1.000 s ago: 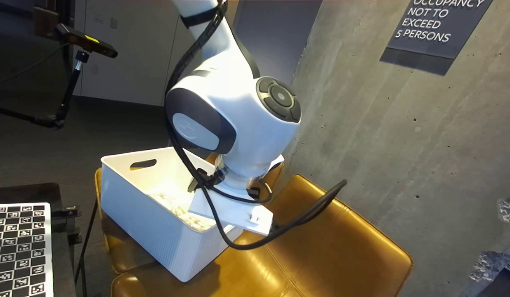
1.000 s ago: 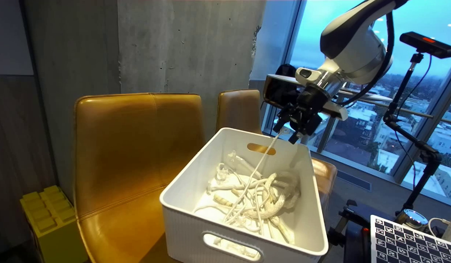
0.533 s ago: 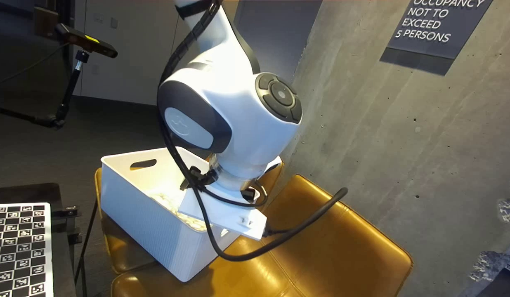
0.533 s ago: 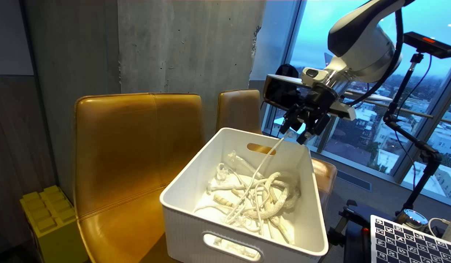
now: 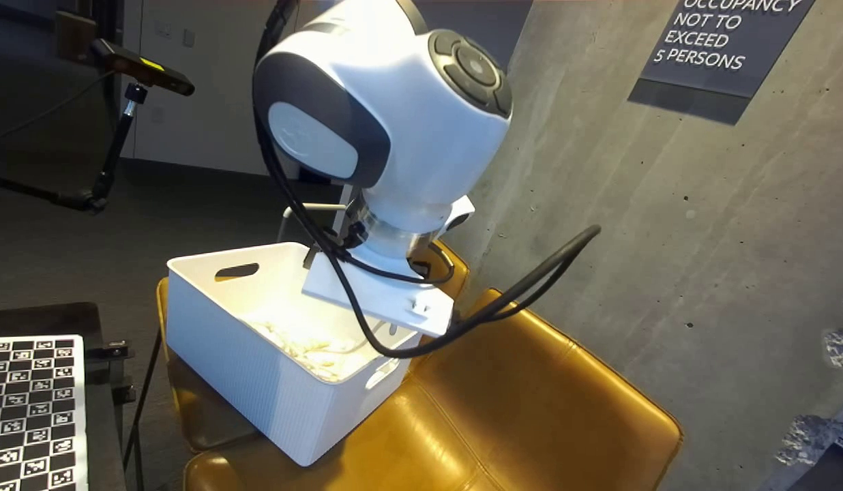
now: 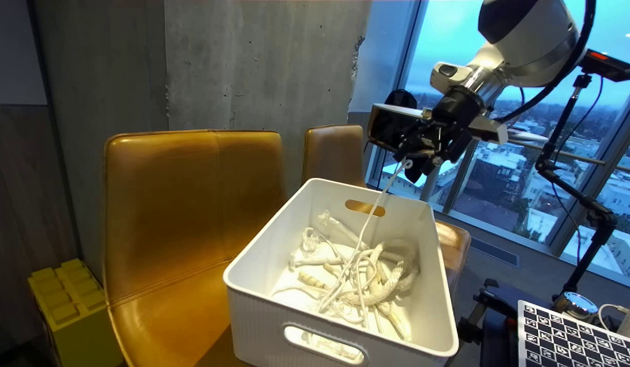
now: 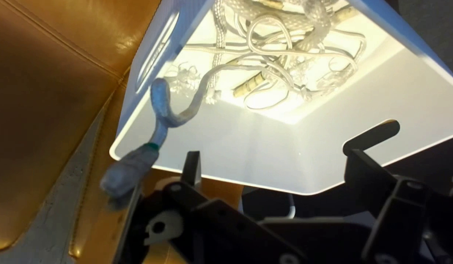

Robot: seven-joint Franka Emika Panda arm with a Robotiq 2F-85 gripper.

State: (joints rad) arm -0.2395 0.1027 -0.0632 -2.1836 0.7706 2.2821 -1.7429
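The gripper (image 7: pixel 274 163) stands wide across the bottom of the wrist view, its fingers (image 7: pixel 191 168) well apart, with the bin (image 7: pixel 248 146) wall and rim showing through the gap. A cord (image 7: pixel 194 105) climbs from the heap (image 7: pixel 299 53) at the top of the frame toward the lower left; its blurred end lies outside the finger on the left, and whether it touches the gripper is hard to tell.

In an exterior view, the gripper hangs right of centre, above the bin's far rim, and the cord slants up from the heap to the fingers. A chair (image 6: pixel 192 204) stands close along the bin's left side. The bin's base is cut off below, and the patterned board (image 6: pixel 580 336) at lower right runs out of frame.

In an exterior view, the arm (image 5: pixel 421 136) hides the fingers, its cable (image 5: pixel 490 314) bowing out to the right. The sign (image 5: pixel 701 88) at upper right reads "OCCUPANCY NOT TO EXCEED 5 PERSONS", the top line clipped.
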